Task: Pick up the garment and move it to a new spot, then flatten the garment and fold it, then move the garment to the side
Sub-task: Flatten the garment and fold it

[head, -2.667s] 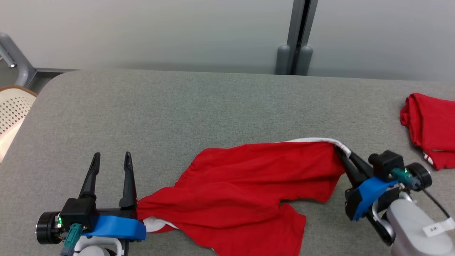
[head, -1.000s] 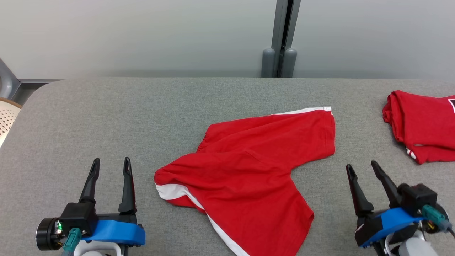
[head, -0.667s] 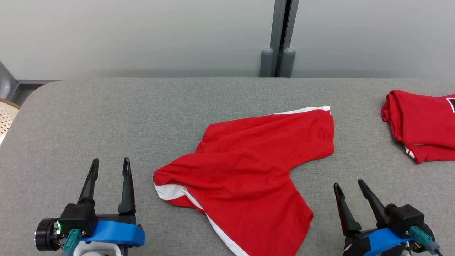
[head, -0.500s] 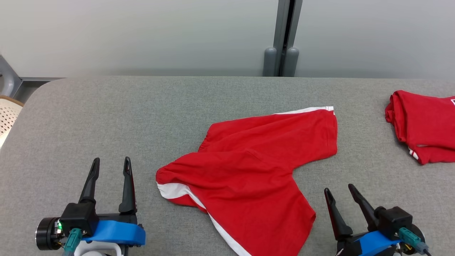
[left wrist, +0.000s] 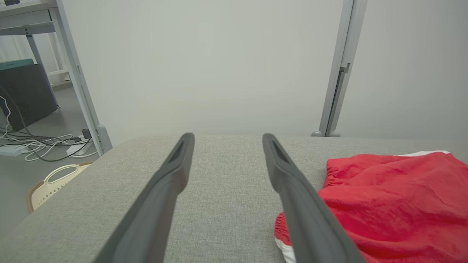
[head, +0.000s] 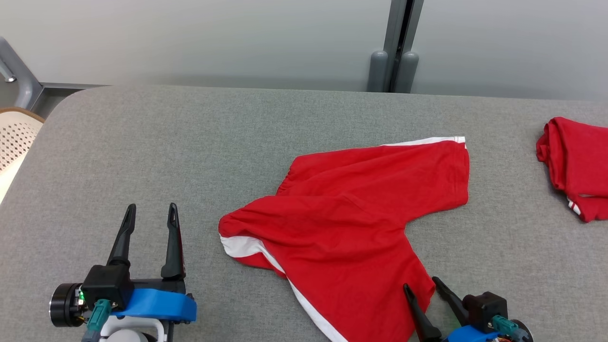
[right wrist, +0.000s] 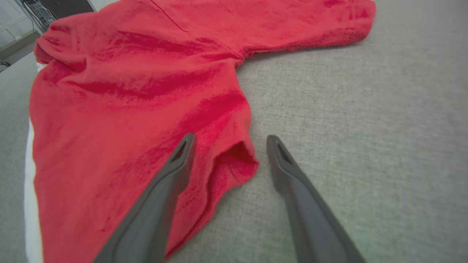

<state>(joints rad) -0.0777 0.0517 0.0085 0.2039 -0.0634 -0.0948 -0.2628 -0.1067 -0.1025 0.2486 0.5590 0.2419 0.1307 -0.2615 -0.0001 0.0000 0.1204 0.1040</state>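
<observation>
Red cloth shorts [head: 351, 223], white-striped: soft matt knit, lightly creased. Grey desk [head: 190, 142]: coarse woven fabric cover, matt. Long dark fingers [head: 172, 242]: smooth matt plastic. Cream perforated basket [head: 14, 137]: smooth plastic.

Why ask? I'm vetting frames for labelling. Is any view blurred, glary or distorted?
Head view: even light, sharp shorts, no glare. Left wrist view: post leans, wide-lens distortion. Right wrist view: shorts slightly soft, fingers blurred near the lens.

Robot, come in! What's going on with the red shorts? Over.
Left hand open, idle. Right hand open around hem corner of shorts. Rumpled, unfolded. Nothing blocking.
</observation>
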